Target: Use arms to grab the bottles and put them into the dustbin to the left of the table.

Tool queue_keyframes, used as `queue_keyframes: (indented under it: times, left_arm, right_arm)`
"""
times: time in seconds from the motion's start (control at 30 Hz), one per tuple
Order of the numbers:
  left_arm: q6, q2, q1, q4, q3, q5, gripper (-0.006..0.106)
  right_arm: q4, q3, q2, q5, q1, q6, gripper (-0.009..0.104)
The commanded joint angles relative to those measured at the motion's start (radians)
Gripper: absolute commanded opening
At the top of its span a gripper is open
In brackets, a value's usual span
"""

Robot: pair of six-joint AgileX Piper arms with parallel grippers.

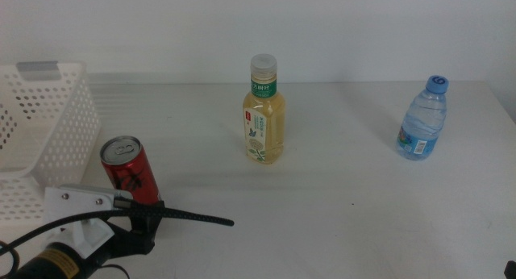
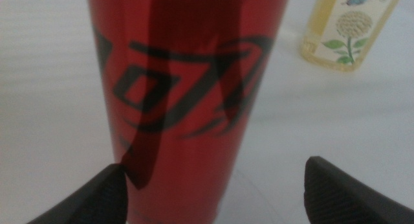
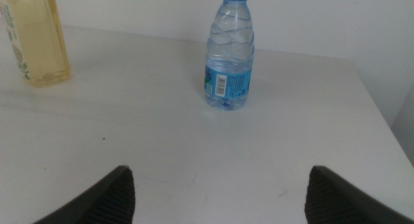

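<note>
Closest to us, our left gripper (image 2: 210, 188) stands wide open around the red can (image 1: 129, 171) beside the white dustbin (image 1: 56, 118). Our right gripper (image 3: 220, 191) (also wide open, holding nothing) faces the water bottle (image 3: 229, 56); the tea bottle (image 1: 264, 114) stands mid-table.

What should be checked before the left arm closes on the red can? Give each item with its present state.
1. Left gripper open: ok, jaws spread wide in the left wrist view.
2. Red can upright: ok.
3. Can centred between the jaws: not ok, it sits toward one jaw.
4. Dustbin open at the top: ok; what it holds, cannot tell.
5. Tea bottle clear of the can: ok, well apart.
6. Right gripper out of the way: ok, open, facing the water bottle.
</note>
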Motion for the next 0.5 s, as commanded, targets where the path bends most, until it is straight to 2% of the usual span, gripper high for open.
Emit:
queue_keyframes:
  times: [0.0, 0.47]
  left_arm:
    - [-0.008, -0.024, -0.004, -0.021, -0.023, -0.182, 0.090]
    - [0.037, -0.017, -0.004, -0.067, -0.101, -0.181, 0.090]
  right_arm:
    - [-0.010, -0.007, -0.027, -0.073, -0.005, -0.009, 0.070]
    - [-0.010, -0.007, -0.027, -0.073, -0.005, -0.009, 0.070]
